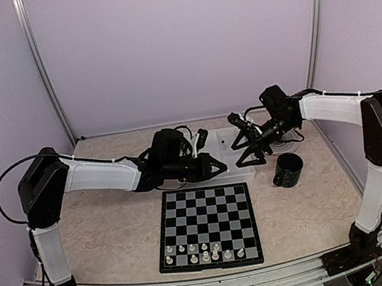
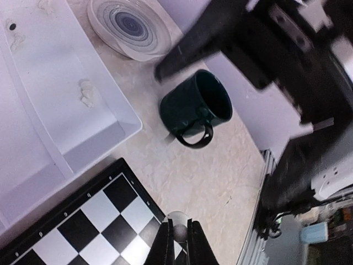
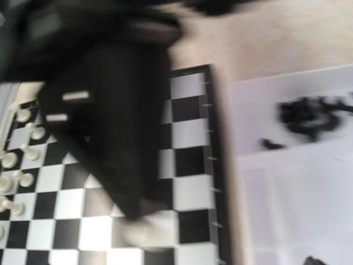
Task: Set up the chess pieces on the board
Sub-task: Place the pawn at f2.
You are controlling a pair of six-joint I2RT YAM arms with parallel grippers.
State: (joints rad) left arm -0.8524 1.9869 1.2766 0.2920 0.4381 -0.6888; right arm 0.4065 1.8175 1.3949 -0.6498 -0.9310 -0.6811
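Presently on the desk (image 1: pixel 110 227): one board (image 1: pixel 205 213), flat, in black and pale grey checks, lying midway between the two arms with its near edge toward their bases. White pieces (image 1: pixel 204 252), upright, ranged along the two nearest rows of the board; the other rows are bare. One white tray (image 2: pixel 99 118), rectangular and divided into compartments, set just beyond the board's far edge. Black pieces (image 3: pixel 309 116), a loose heap lying in one compartment of the tray, too blurred to count. One dark green mug (image 1: pixel 288 169) with a handle, standing on the desk to the right of the tray, off the board's far right corner and apart from both. One pale plate (image 2: pixel 129 25) with a ringed pattern, on the desk near the end of the tray, beyond the mug in the left wrist view. Left arm (image 1: pixel 102 174), reaching across to the board's far edge; left jaws closed, fingertips (image 2: pixel 163 249) pinching a white piece (image 2: pixel 177 223), a small pale rounded thing held above the board's far right corner. Right arm (image 1: pixel 330 109), stretched over the tray; right jaws spread wide in the top view, nothing seen between them.
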